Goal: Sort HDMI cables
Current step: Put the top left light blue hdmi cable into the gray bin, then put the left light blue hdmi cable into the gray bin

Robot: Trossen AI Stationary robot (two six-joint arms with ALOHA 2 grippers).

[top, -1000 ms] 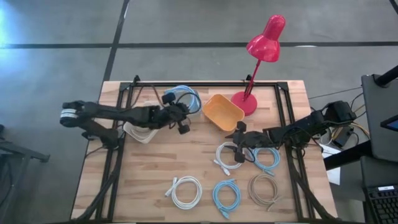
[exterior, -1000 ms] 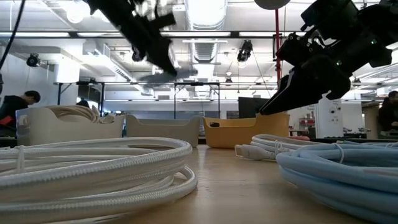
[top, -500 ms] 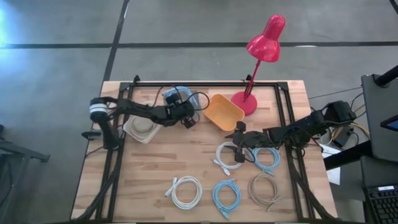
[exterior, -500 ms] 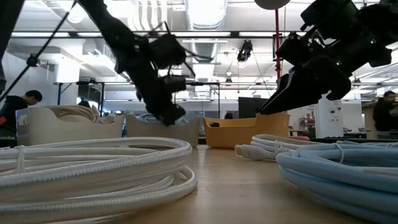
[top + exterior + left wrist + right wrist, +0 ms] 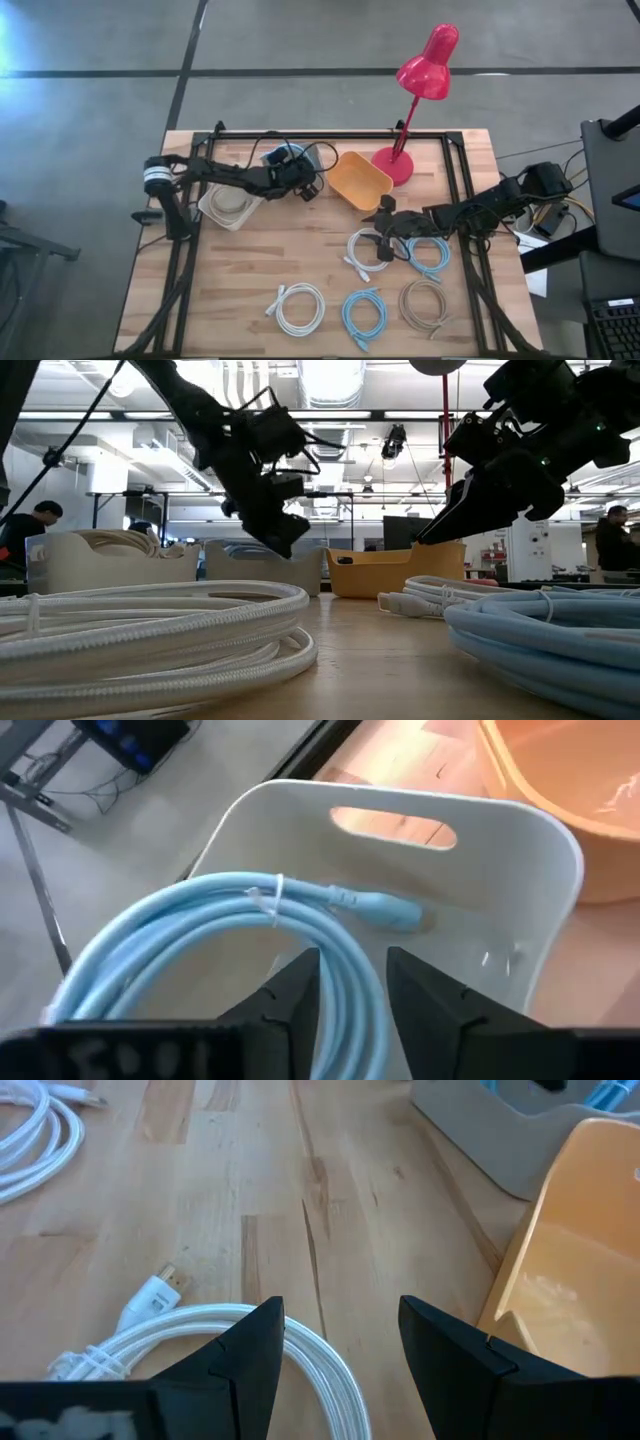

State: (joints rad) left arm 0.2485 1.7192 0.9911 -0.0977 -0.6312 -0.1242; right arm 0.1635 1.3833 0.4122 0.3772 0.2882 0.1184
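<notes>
Five coils lie loose on the table (image 5: 250,260) from above: two white, two blue, one tan; the left hand (image 5: 305,188) hovers over the grey bin (image 5: 268,155). Its wrist view shows open, empty fingers above a binned blue cable (image 5: 200,935); the right hand (image 5: 335,1340) hangs open over a white cable (image 5: 180,1345), so sorting looks roughly half done.

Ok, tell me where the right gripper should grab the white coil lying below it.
Probably the near arc of the white coil, from straight above: it lies flat on the table, and the right gripper, open, already straddles that arc. Avoid the loose plug end.
</notes>
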